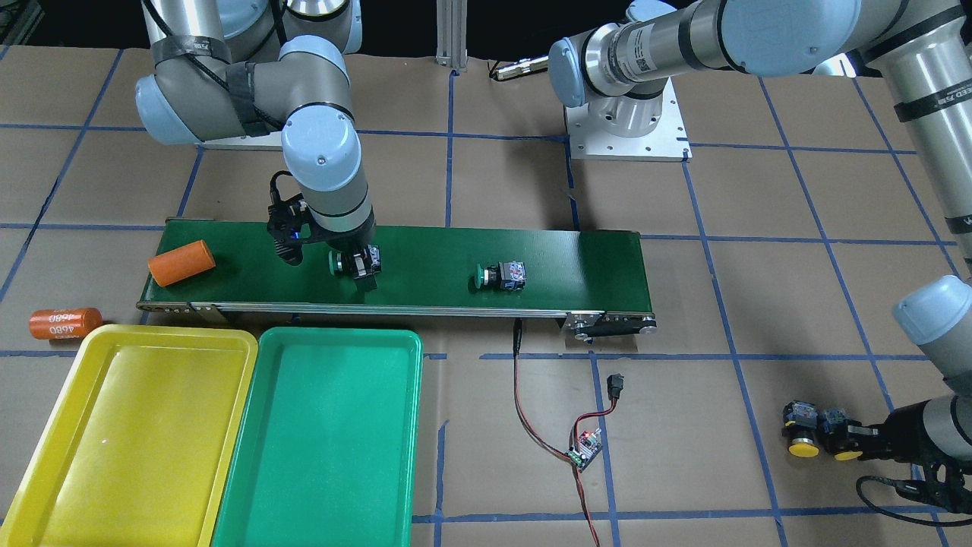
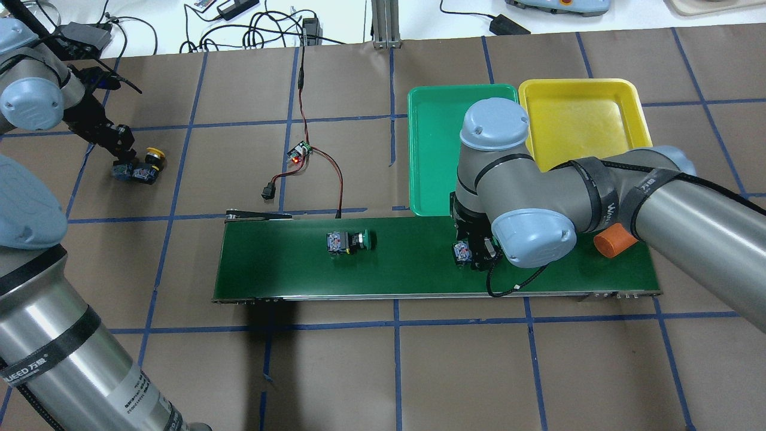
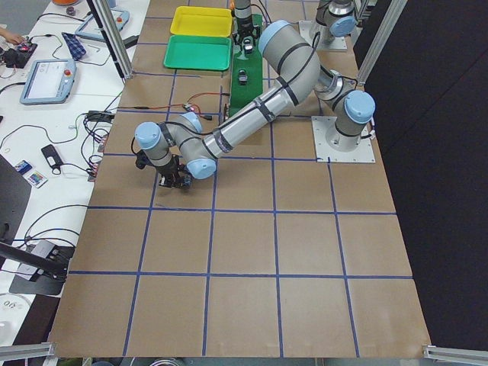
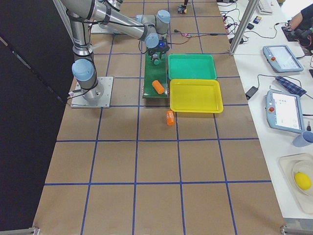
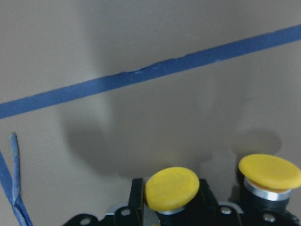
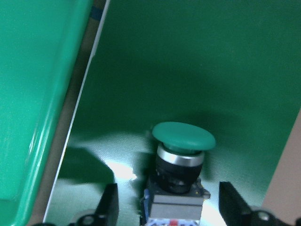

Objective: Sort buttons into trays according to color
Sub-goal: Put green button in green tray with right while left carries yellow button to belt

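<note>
My right gripper (image 1: 357, 267) is open on the dark-green conveyor belt (image 1: 569, 262), one finger on each side of a green button (image 6: 183, 141) that lies on its side, with gaps on both sides. A second green button (image 1: 497, 275) lies further along the belt. My left gripper (image 1: 852, 444) is low over the paper far from the belt, shut on a yellow button (image 5: 171, 187). The other yellow button (image 5: 269, 172) lies close beside it. The yellow tray (image 1: 137, 441) and the green tray (image 1: 319, 456) lie side by side in front of the belt, with no buttons in them.
An orange cylinder (image 1: 181, 263) lies on the belt's end near my right arm. Another, printed "4680" (image 1: 66, 324), lies on the paper beside the yellow tray. A small circuit board (image 1: 585, 448) with red and black wires lies between the belt and the left gripper.
</note>
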Robot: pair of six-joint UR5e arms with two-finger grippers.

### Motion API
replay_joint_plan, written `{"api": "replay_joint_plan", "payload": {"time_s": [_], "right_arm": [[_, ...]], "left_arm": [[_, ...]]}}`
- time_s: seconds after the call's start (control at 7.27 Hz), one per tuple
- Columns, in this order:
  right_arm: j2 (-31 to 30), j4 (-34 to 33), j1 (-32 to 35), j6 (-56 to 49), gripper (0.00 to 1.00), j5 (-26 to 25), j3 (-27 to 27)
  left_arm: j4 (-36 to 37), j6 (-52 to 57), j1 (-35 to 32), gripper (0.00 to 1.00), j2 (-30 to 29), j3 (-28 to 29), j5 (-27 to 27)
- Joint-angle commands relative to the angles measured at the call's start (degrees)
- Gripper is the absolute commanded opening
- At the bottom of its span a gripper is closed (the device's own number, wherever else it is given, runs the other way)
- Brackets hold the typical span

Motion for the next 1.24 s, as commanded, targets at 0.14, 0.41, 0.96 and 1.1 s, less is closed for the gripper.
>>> {"api": "replay_joint_plan", "payload": {"time_s": [0.14, 0.41, 0.96, 1.1], "right_arm": [[-0.5, -0.1, -0.2, -0.2, 0.0, 0.5, -0.9], [0.2, -0.9, -1.5, -2.9, 0.0, 0.3, -7.5], [12.6, -10.6, -8.5, -12.4, 0.09, 3.2, -15.4], [12.8, -11.6, -8.6, -12.3, 0.99, 3.4, -15.4]], "left_arm": [[-14.7, -9.3, -4.4, 0.0, 11.1, -1.5, 0.0], [-17.9, -20.8, -12.3, 0.0, 20.6, -10.5, -2.0], [-7.0, -46.9, -32.0, 0.0, 30.1, -28.4, -4.0], [-3.9, -46.8, -32.5, 0.0, 30.4, -31.9, -3.8]]}}
